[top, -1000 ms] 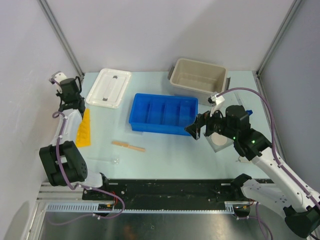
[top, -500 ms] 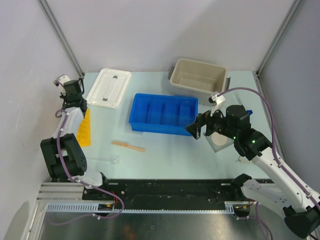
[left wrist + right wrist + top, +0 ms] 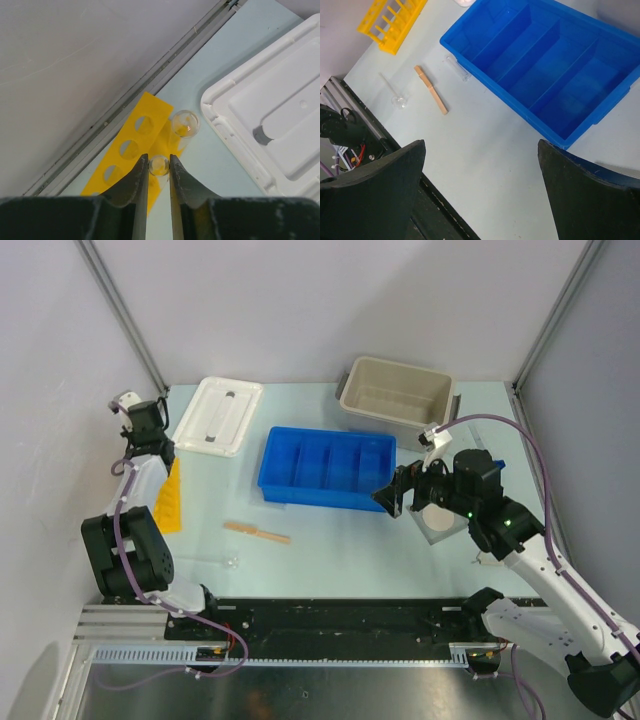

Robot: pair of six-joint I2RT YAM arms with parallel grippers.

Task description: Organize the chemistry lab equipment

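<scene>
Glass between the fingers: the left gripper is clamped on a clear tube, up at the table's far left corner. From the wrist view the tube shows end-on, a small circle, so its long axis runs straight away from the camera, down at the yellow rack. Whether its lower end sits in a hole, I cannot tell. Just beyond it a second tube stands in the rack, open mouth up, leaning slightly. The white lid lies flat to the right of the rack.

Over on the other side, the right gripper hovers with jaws spread wide, nothing between them, just off the near right corner of the blue tray. Its camera looks down on the tray, all compartments bare.

Near the tray's left end, the stick lies flat on the table, its long axis running left to right, left end a touch farther back. A third tube lies along the tray's near wall, just beside it. Left of the stick, a small glass piece with a thin stem lies on its own.

The grey mesh with its white disc lies under the right arm, partly hidden. The beige tub sits at the back.
</scene>
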